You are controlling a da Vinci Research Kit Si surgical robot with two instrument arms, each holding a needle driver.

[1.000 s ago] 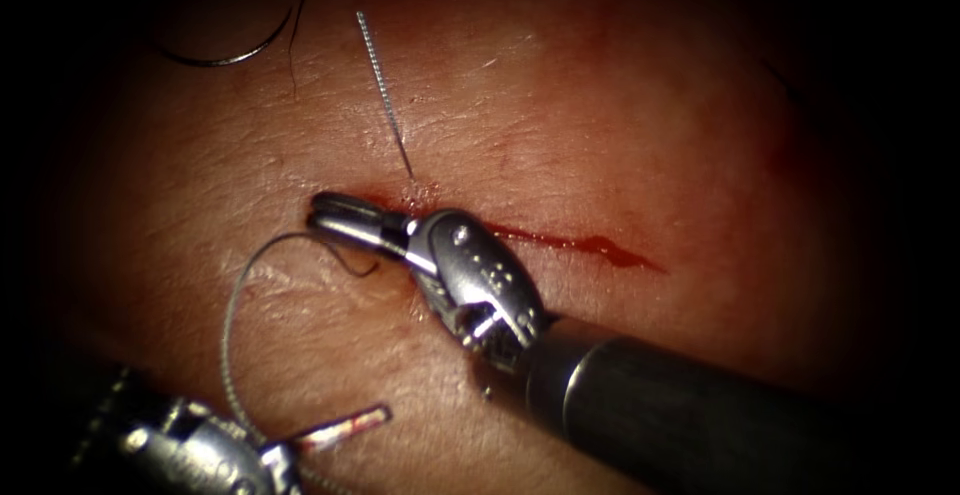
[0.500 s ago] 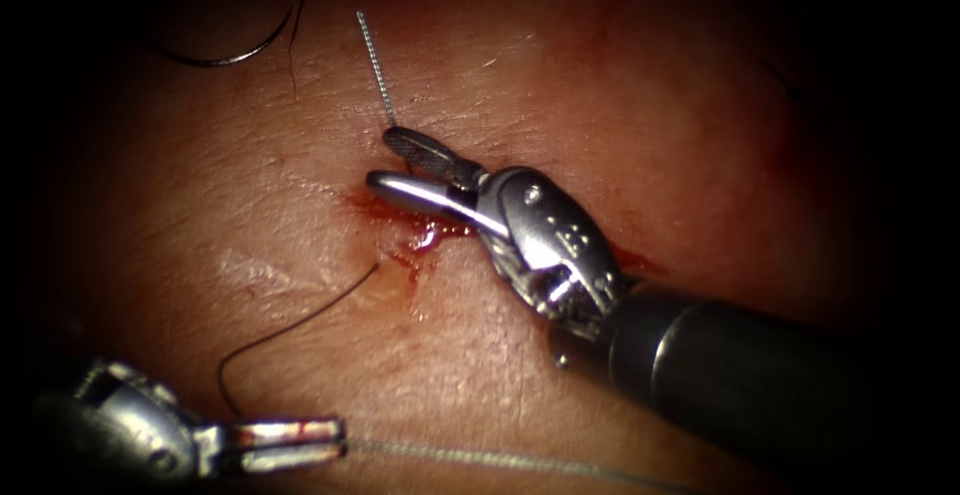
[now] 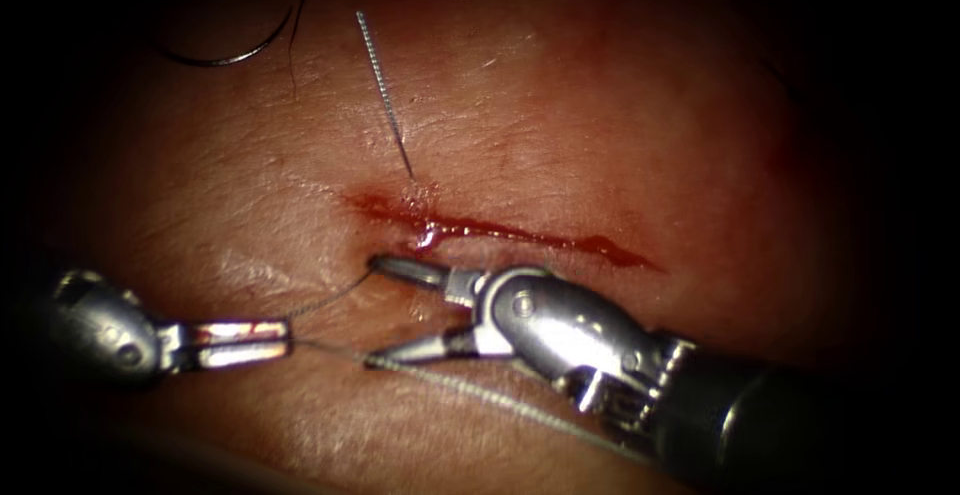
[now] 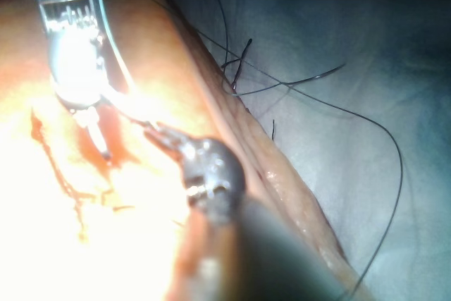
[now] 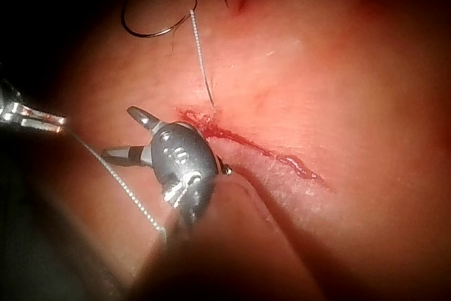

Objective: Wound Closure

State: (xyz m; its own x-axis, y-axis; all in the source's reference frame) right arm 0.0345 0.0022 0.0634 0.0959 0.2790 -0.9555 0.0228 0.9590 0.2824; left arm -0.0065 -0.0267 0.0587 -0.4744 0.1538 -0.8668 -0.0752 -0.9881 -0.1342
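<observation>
The cut (image 3: 520, 232) runs across the tissue (image 3: 620, 125), wet with red fluid. My left tool (image 3: 243, 343) is left of the cut's left end, shut on the thread (image 3: 330, 300), which leads to the near edge of that end. My right tool (image 3: 382, 313) comes in from the right with its jaws wide apart and nothing in them. Its upper jaw tip is where the thread meets the tissue. The curved needle (image 3: 235, 55) lies free on the tissue at the far left, held by neither tool. In the right wrist view the right tool (image 5: 125, 134) stands open.
A pale braided strand (image 3: 382, 85) runs from the far side down into the tissue just above the cut's left end. Another pale strand (image 3: 500, 400) runs from the left tool's tip under the right tool. Loose dark thread (image 4: 303, 82) lies beside the tissue.
The right tool let go near the cut's left end, swung from above the cut to below it, and opened wide. The left tool shut on the thread and drew it leftward.
</observation>
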